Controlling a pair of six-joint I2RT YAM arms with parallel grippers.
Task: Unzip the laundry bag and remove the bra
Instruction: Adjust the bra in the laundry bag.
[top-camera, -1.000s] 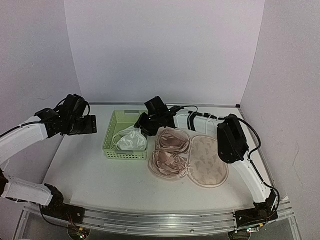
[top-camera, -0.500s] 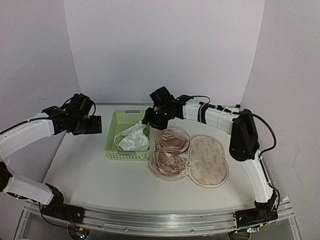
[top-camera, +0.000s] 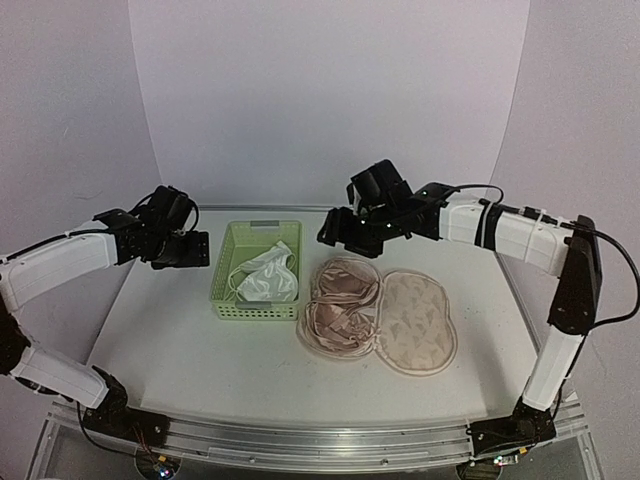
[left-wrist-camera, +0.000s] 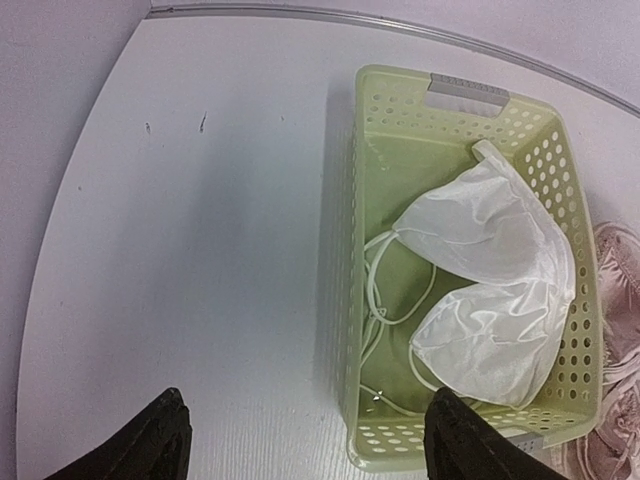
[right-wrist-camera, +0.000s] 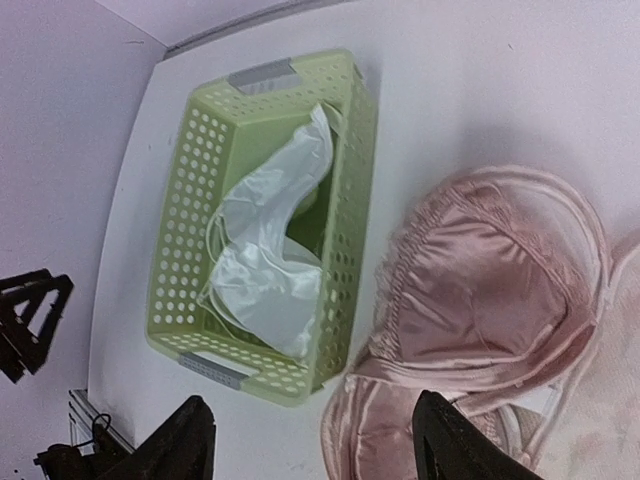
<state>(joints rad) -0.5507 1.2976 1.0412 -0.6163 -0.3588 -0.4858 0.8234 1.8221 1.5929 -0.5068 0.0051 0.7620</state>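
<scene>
The laundry bag lies flat on the table, right of the green basket and near the middle of the workspace, where either arm can reach it. A pink satin bra is bunched against and over its left edge. I cannot tell whether that bra rests on an opened flap of the bag or only overlaps it. A white bra lies in the basket with its straps coiled beneath it, so the basket reads as the drop-off place for what comes out of the bag (one garment, at least, looks dealt with).

Both arms hang above the far side of the table, clear of the fabric. The left gripper hovers left of the basket, fingers spread wide with nothing between them. The right gripper hovers right of the basket, near the far end of the pink bra, its jaws also apart and empty.

The bag is beige and padded, peanut-shaped in outline with a piped border, and printed with small reddish-brown and green motifs. Its zip cannot be made out from above. It looks soft and limp, so I judge it would drag along the table if tugged by one gripper alone.
</scene>
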